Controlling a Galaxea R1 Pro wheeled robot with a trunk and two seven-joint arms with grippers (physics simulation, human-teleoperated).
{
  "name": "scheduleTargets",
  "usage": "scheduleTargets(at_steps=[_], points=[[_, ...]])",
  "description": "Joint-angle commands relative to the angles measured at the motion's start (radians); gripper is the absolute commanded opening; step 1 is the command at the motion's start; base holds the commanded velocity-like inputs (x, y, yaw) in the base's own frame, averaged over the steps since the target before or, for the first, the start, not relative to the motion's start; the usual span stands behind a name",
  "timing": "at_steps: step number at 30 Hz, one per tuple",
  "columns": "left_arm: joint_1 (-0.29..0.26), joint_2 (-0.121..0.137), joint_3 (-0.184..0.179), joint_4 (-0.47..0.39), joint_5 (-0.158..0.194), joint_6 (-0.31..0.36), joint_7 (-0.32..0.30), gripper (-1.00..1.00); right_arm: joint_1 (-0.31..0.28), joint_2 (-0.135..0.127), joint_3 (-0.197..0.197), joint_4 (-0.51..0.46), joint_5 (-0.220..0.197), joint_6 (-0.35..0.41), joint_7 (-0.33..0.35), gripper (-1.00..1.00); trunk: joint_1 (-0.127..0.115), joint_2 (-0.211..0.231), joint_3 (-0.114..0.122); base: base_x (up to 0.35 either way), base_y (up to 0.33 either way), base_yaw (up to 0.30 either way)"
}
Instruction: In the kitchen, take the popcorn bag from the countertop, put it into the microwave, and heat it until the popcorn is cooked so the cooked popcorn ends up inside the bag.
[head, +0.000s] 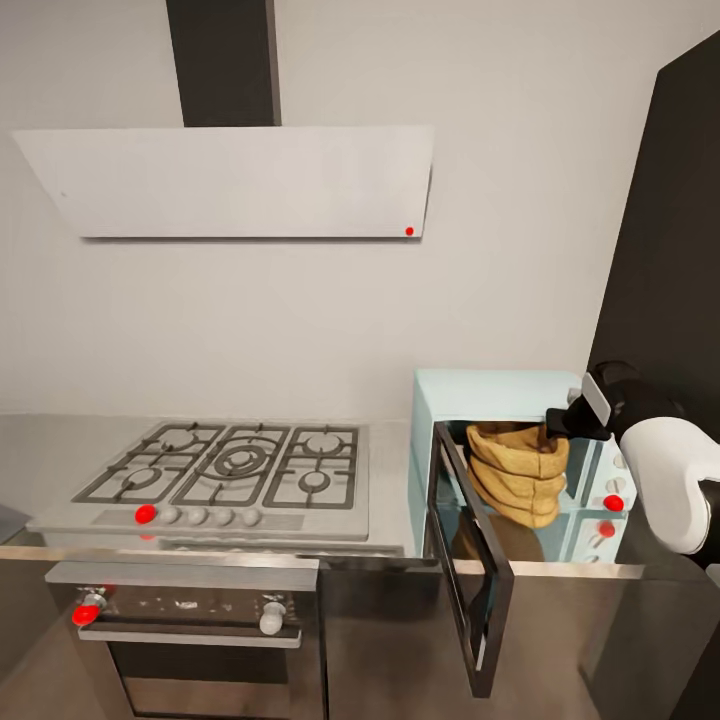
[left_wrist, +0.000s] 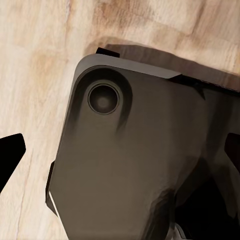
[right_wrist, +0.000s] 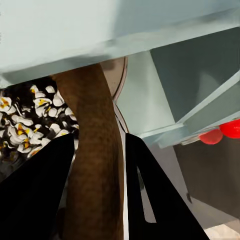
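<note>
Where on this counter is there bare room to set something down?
Bare countertop shows between the stove and the microwave, and left of the stove. It is crowded at the microwave: open door, popcorn bag and right gripper at its mouth.

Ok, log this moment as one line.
right claw: shut on bag rim | bag: in microwave | door: open | popcorn: popped

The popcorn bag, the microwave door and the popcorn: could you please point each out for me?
popcorn bag (head: 517, 472): head view, on its wrinkled side.
microwave door (head: 472, 570): head view, on the open door's dark glass.
popcorn (right_wrist: 25, 125): right wrist view, on the white kernels inside the bag.
</note>
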Motion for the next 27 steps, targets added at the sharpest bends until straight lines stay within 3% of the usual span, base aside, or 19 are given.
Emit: scheduleTargets(at_steps=[1, 11, 14, 16, 27], points=[[0.0, 0.0, 0.007, -0.002, 0.0, -0.001, 0.001, 1.0, -0.001, 0.001, -0.008, 0.0, 0.009, 0.003, 0.006, -1.0, 0.0, -0.001, -0.001, 0.0, 0.0, 0.0], [0.0, 0.0, 0.007, -0.002, 0.0, -0.001, 0.001, 1.0, -0.001, 0.0, -0.014, 0.002, 0.003, 0.003, 0.007, -1.0, 0.0, -0.001, -0.001, 0.0, 0.0, 0.0], [0.0, -0.001, 0.007, -0.002, 0.0, -0.001, 0.001, 1.0, -0.001, 0.0, -0.055, 0.001, 0.003, 0.003, 0.005, -1.0, 0.0, -0.001, -0.001, 0.0, 0.0, 0.0], [0.0, -0.001, 0.007, -0.002, 0.0, -0.001, 0.001, 1.0, -0.001, 0.0, -0.06, 0.001, 0.003, 0.003, 0.005, -1.0, 0.0, -0.001, -0.001, 0.0, 0.0, 0.0], [0.0, -0.002, 0.007, -0.002, 0.0, -0.001, 0.001, 1.0, -0.001, 0.0, -0.063, 0.058, 0.004, 0.003, 0.004, -1.0, 0.0, -0.001, -0.001, 0.0, 0.0, 0.0]])
